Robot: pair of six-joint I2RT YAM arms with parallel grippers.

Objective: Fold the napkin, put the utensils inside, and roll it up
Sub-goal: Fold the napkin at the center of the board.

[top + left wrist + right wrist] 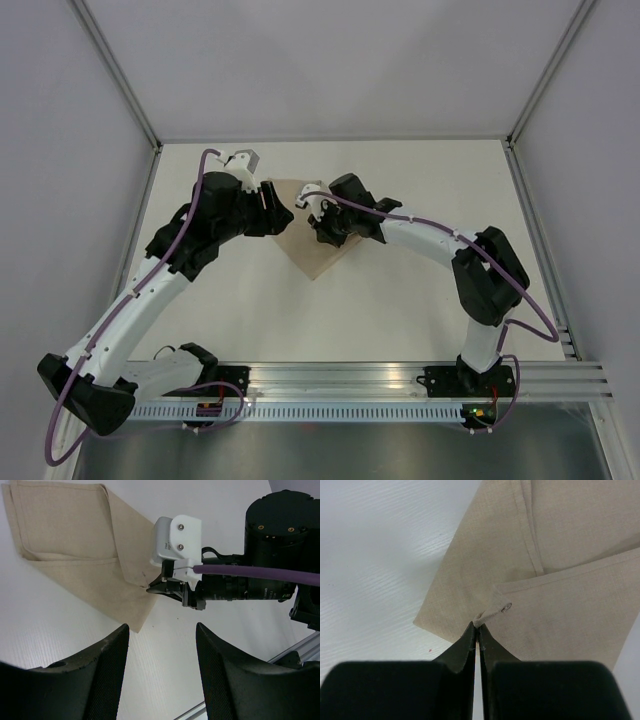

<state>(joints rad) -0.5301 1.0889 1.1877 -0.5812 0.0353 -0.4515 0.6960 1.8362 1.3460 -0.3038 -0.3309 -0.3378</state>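
— At the tips of the right claw [476, 630], what's caught?
— A corner of the napkin [560, 555]. The jaws are pressed together on a small tuck of hem, right at their very ends, and the cloth bunches a little there.
— And the left claw [161, 630]?
— Partly open with nothing in it. It hangs over bare table [60, 625] just beside one point of the napkin, facing the right claw.
— Where does the cloth sit?
— Flat on the table, towards the far middle, between the two arms. One layer is already lapped over another, and hems cross in the wrist views. No utensils show anywhere.
— What could spoil it?
— My guess is that the hold is thin. So little hem sits between the tips that a quick pull may slip it free, and the flap would drop crooked. I can't tell whether one layer or two is pinched, and two would drag the whole napkin rather than turn a flap. The claws are also near each other, so a careless swing could knock them together.
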